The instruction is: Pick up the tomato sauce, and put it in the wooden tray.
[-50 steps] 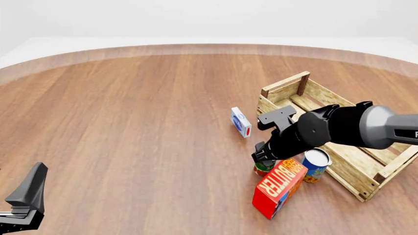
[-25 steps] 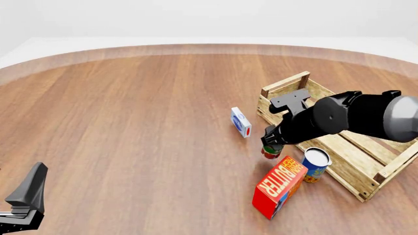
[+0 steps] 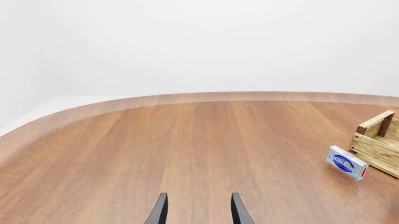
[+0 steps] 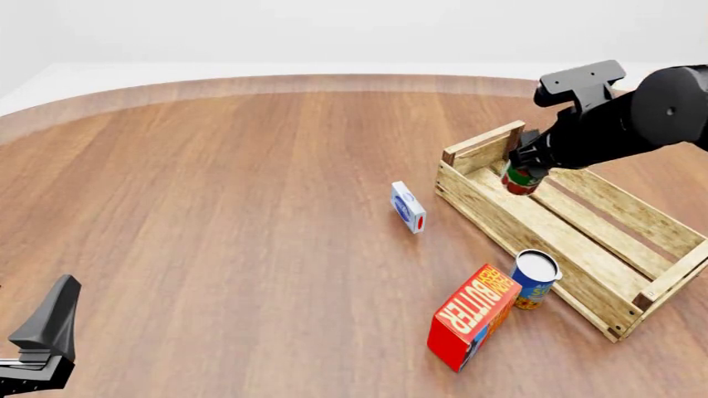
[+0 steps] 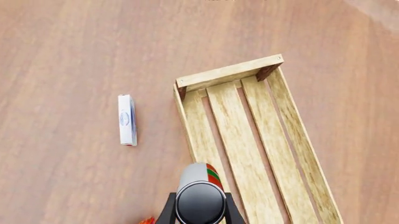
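The tomato sauce (image 4: 520, 179), a small can with a red and green label, hangs in the air with my right gripper (image 4: 525, 164) shut on it. It is above the far-left part of the wooden tray (image 4: 487, 203), over the wall by the far-left corner post. In the right wrist view the tomato sauce (image 5: 200, 196) shows its top between the two fingers (image 5: 168, 212), over the wooden tray (image 5: 227, 73). My left gripper (image 3: 198, 210) stands open low at the near left of the table, holding nothing; it also shows in the front view (image 4: 45, 336).
A red BUTTER box (image 4: 473, 317) and a blue and orange can (image 4: 535, 279) stand by the tray's near wall. A small blue and white box (image 4: 407, 206) stands left of the tray, seen too as a small box (image 5: 126, 120) and a small box (image 3: 346, 162) from the wrists.
My right gripper has lifted the tomato sauce off the table beside the BUTTER box and carried it up and away to the right, to above the tray. The left arm has not moved.
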`<state>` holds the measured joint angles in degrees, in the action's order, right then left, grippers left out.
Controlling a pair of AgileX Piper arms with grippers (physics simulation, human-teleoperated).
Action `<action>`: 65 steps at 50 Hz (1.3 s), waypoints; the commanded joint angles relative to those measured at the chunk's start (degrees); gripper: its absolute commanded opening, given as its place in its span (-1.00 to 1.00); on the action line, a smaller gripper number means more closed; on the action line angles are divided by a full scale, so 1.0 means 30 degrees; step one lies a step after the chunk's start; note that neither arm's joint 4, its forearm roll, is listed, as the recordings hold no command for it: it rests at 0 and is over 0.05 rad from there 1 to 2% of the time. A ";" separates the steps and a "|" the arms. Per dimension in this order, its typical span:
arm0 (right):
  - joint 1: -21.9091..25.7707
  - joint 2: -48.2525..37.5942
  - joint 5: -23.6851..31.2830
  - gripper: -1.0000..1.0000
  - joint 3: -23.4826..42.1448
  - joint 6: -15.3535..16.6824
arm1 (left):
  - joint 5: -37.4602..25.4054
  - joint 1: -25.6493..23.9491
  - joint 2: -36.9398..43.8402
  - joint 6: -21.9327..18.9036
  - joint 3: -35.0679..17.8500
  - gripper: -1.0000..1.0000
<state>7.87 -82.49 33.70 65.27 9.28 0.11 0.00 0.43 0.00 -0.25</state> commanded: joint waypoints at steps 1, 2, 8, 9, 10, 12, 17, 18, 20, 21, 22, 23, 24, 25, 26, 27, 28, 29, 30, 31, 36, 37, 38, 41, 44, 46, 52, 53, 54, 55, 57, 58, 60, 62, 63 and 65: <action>-0.2301 -0.0443 0.0323 -1.00 0.0983 0.0159 | 0.0000 0.0000 0.0000 0.0000 0.0000 1.00; -0.2301 -0.0444 0.0322 -1.00 0.0983 0.0159 | 0.0000 0.0000 0.0000 0.0000 0.0000 1.00; -0.3293 -0.1645 -0.0591 -1.00 0.0425 0.0024 | 0.0000 0.0000 0.0000 0.0000 0.0000 1.00; -0.3346 -0.1803 -0.0736 -1.00 0.0256 0.0001 | 0.0000 0.0000 0.0000 0.0000 0.0000 1.00; -0.3346 -0.1803 -0.0738 -1.00 0.0253 0.0001 | 0.0000 0.0000 0.0000 0.0000 0.0000 1.00; -0.3686 -0.2344 -0.1258 -1.00 0.0025 -0.0184 | 0.0000 0.0000 0.0000 0.0000 0.0000 1.00; -0.4299 -0.3230 -0.2024 -1.00 -0.0284 -0.0306 | 0.0000 0.0000 0.0000 0.0000 0.0000 1.00; -0.4498 -0.3461 -0.2220 -1.00 -0.0395 -0.0141 | 0.0000 0.0000 0.0000 0.0000 0.0000 1.00; -0.4557 -0.3761 -0.2455 -1.00 -0.0479 -0.0353 | 0.0000 0.0000 0.0000 0.0000 0.0000 1.00; -0.4692 -0.3965 -0.2689 -1.00 -0.0541 -0.0301 | 0.0000 0.0000 0.0000 0.0000 0.0000 1.00; -0.4692 -0.3966 -0.2691 -1.00 -0.0543 -0.0301 | 0.0000 0.0000 0.0000 0.0000 0.0000 1.00; -0.4929 -0.4419 -0.3167 -1.00 -0.0674 -0.0221 | 0.0000 0.0000 0.0000 0.0000 0.0000 1.00; -0.5033 -0.4622 -0.3305 -1.00 -0.0730 -0.0201 | 0.0000 0.0000 0.0000 0.0000 0.0000 1.00; -0.5033 -0.4623 -0.3307 -1.00 -0.0730 -0.0200 | 0.0000 0.0000 0.0000 0.0000 0.0000 1.00; -0.5220 -0.4895 -0.3575 -1.00 -0.0914 0.0033 | 0.0000 0.0000 0.0000 0.0000 0.0000 1.00; -0.5238 -0.4955 -0.3685 -1.00 -0.0982 0.0058 | 0.0000 0.0000 0.0000 0.0000 0.0000 1.00; -0.5169 -0.5117 -0.3665 -1.00 -0.0970 -0.0234 | 0.0000 0.0000 0.0000 0.0000 0.0000 1.00; -0.5261 -0.5178 -0.3827 -1.00 -0.1058 -0.0119 | 0.0000 0.0000 0.0000 0.0000 0.0000 1.00; -0.5390 -0.5258 -0.3895 -1.00 -0.1064 -0.0137 | 0.0000 0.0000 0.0000 0.0000 0.0000 1.00; -0.5414 -0.5300 -0.3943 -1.00 -0.1074 -0.0143 | 0.0000 0.0000 0.0000 0.0000 0.0000 1.00; -0.5644 -0.5391 -0.4093 -1.00 -0.1198 -0.0001 | 0.0000 0.0000 0.0000 0.0000 0.0000 1.00; -0.5677 -0.5472 -0.4212 -1.00 -0.1316 0.0127 | 0.0000 0.0000 0.0000 0.0000 0.0000 1.00; -0.5702 -0.5552 -0.4286 -1.00 -0.1359 0.0131 | 0.0000 0.0000 0.0000 0.0000 0.0000 1.00; -0.5545 -0.5677 -0.4414 -1.00 -0.1456 0.0076 | 0.0000 0.0000 0.0000 0.0000 0.0000 1.00; -0.5507 -0.5770 -0.4394 -1.00 -0.1425 0.0004 | 0.0000 0.0000 0.0000 0.0000 0.0000 1.00; -0.5563 -0.5890 -0.4442 -1.00 -0.1492 0.0182 | 0.0000 0.0000 0.0000 0.0000 0.0000 1.00; -0.5508 -0.5928 -0.4542 -1.00 -0.1633 0.0210 | 0.0000 0.0000 0.0000 0.0000 0.0000 1.00; -0.5435 -0.6051 -0.4568 -1.00 -0.1726 0.0110 | 0.0000 0.0000 0.0000 0.0000 0.0000 1.00; -0.5479 -0.6049 -0.4653 -1.00 -0.1752 0.0154 | 0.0000 0.0000 0.0000 0.0000 0.0000 1.00; -0.5501 -0.6103 -0.4699 -1.00 -0.1762 0.0140 | 0.0000 0.0000 0.0000 0.0000 0.0000 1.00; -0.5445 -0.6172 -0.4772 -1.00 -0.1904 0.0233 | 0.0000 0.0000 0.0000 0.0000 0.0000 1.00; -0.5445 -0.6172 -0.4772 -1.00 -0.1905 0.0233 | 0.0000 0.0000 0.0000 0.0000 0.0000 1.00; -0.5357 -0.6145 -0.4676 -1.00 -0.1808 0.0116 | 0.0000 0.0000 0.0000 0.0000 0.0000 1.00; -0.5419 -0.5784 -0.4464 1.00 -0.1558 -0.0082 | 0.0000 0.0000 0.0000 0.0000 0.0000 1.00; -0.5535 -0.5499 -0.4309 1.00 -0.1384 -0.0033 | 0.0000 0.0000 0.0000 0.0000 0.0000 1.00; -0.5640 -0.4875 -0.3974 1.00 -0.1357 0.0679 | 0.0000 0.0000 0.0000 0.0000 0.0000 1.00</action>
<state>-8.52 -99.75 20.53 60.49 10.40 0.11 0.00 0.43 0.00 -0.25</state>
